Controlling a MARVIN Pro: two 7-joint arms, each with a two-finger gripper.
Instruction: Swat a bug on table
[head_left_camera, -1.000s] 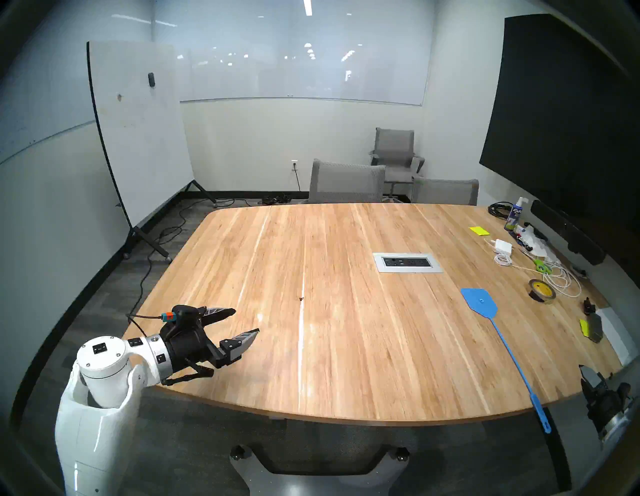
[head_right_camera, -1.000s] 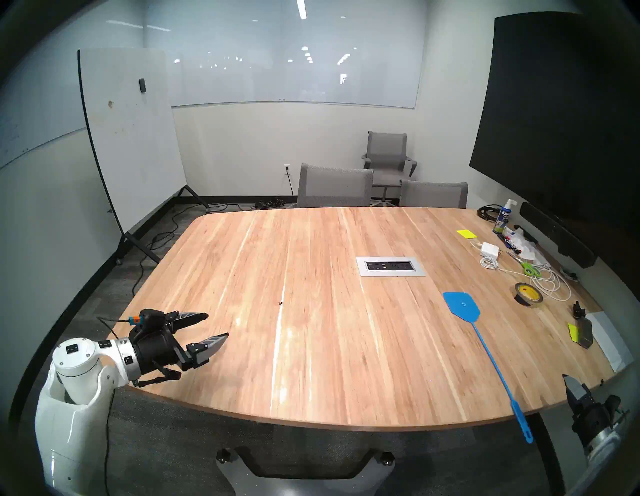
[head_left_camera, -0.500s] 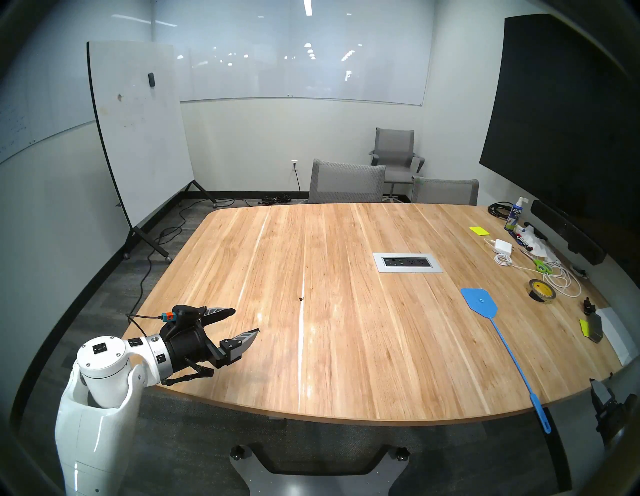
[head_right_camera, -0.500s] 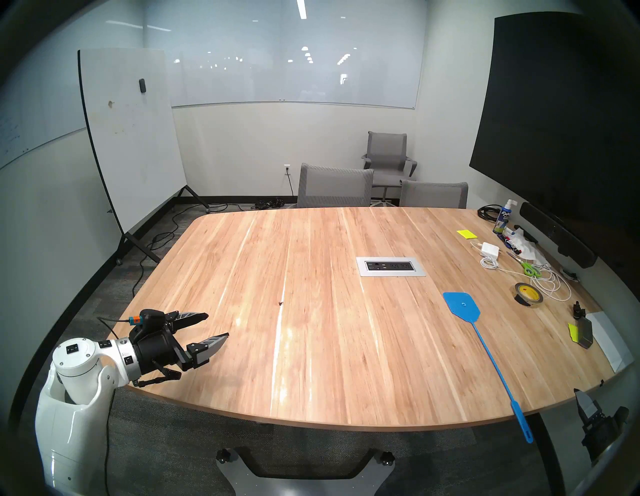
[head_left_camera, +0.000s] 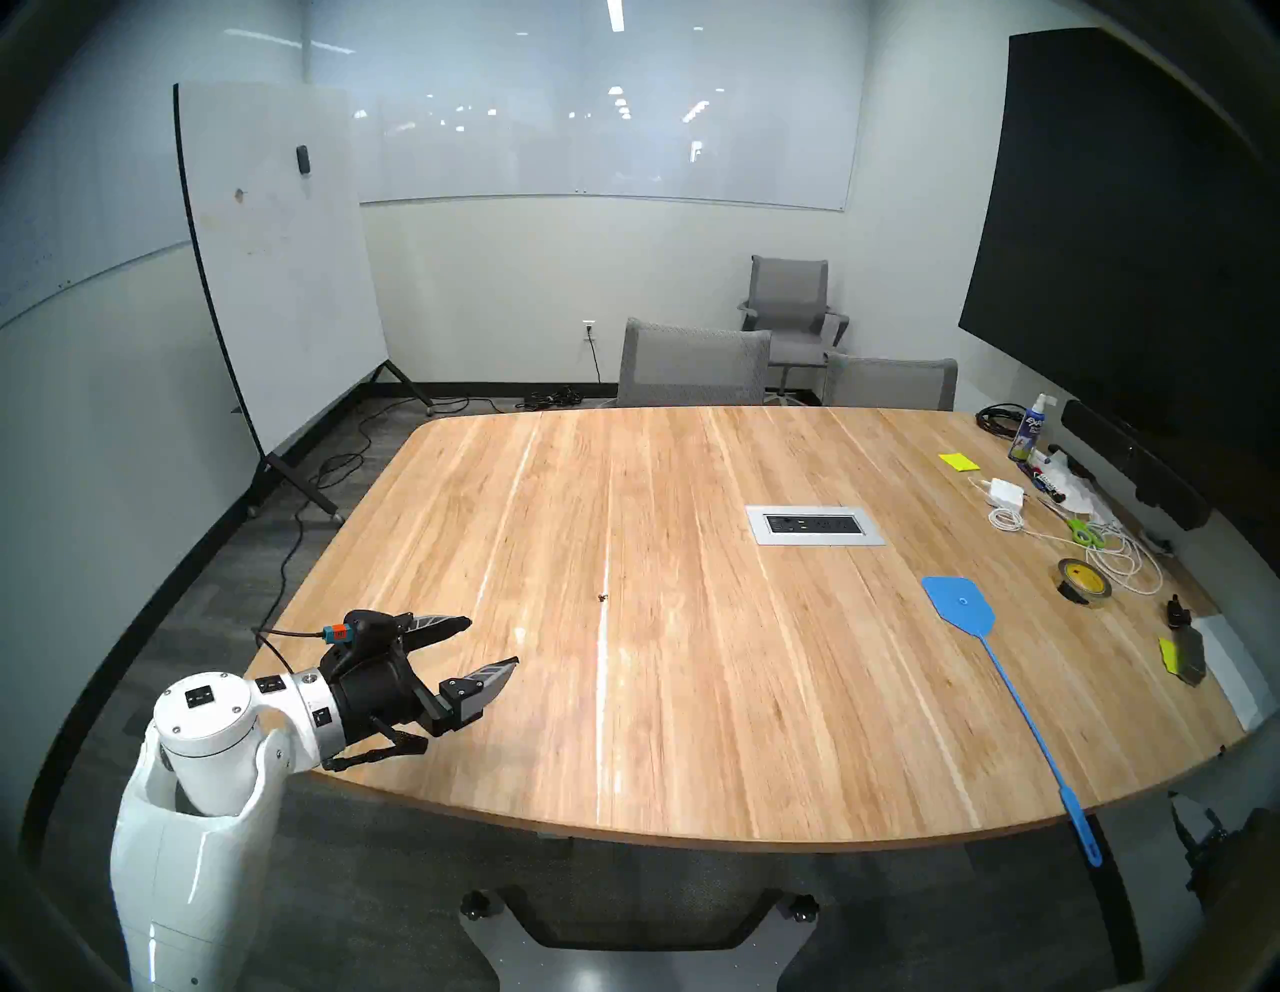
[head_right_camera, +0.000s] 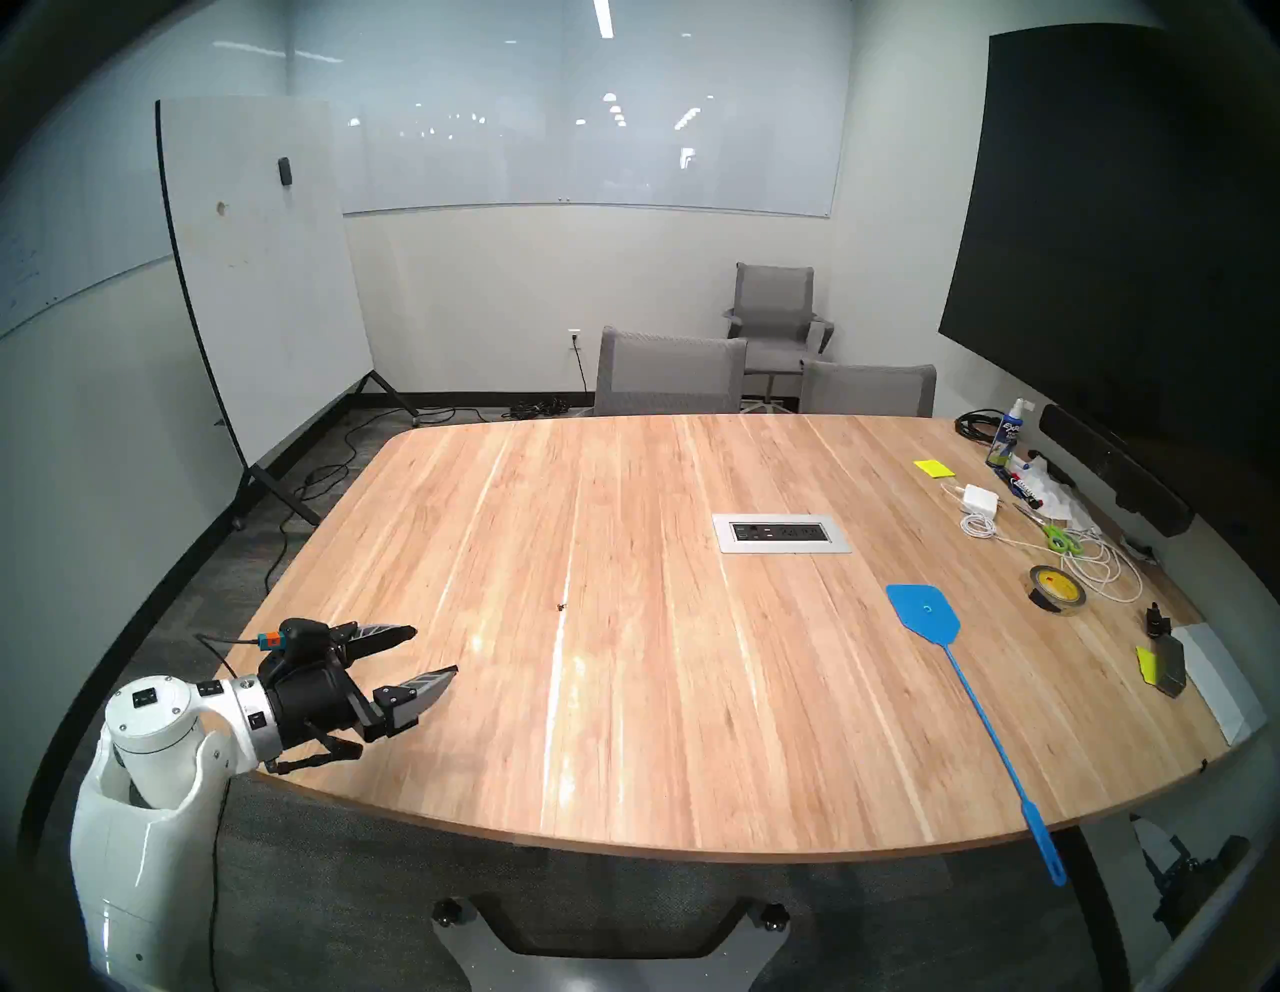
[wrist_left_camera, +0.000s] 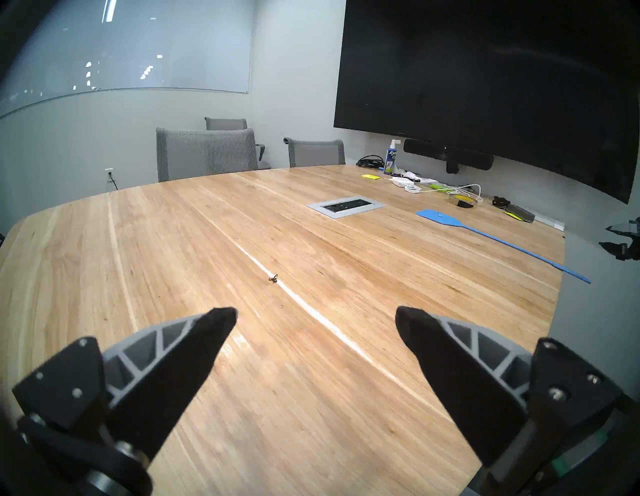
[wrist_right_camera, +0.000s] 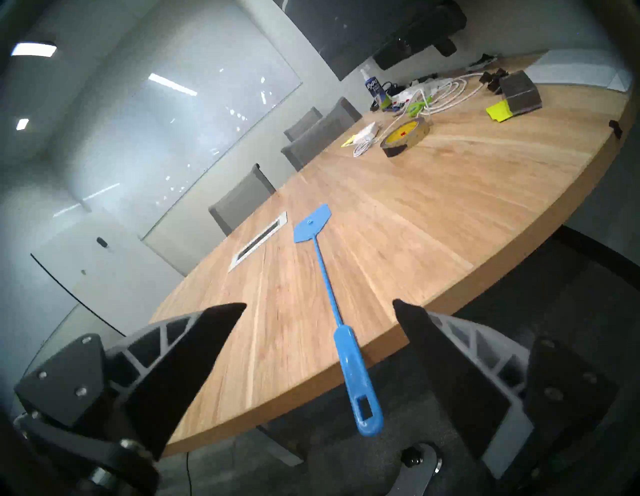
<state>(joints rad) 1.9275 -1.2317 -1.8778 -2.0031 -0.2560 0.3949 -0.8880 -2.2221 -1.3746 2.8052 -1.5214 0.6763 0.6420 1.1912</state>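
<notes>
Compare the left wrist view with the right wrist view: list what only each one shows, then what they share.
Only the left wrist view shows the bug, ahead of the open left gripper, with the right gripper at the far edge. Only the right wrist view shows the swatter's handle end overhanging the table edge between its own open fingers. Both show the blue fly swatter, the power-outlet panel and the tape roll.

Right gripper (head_left_camera: 1195, 828) sits half lost in the dark rim at the head view's lower right; the bug (head_left_camera: 603, 596) is too small for detail.
</notes>
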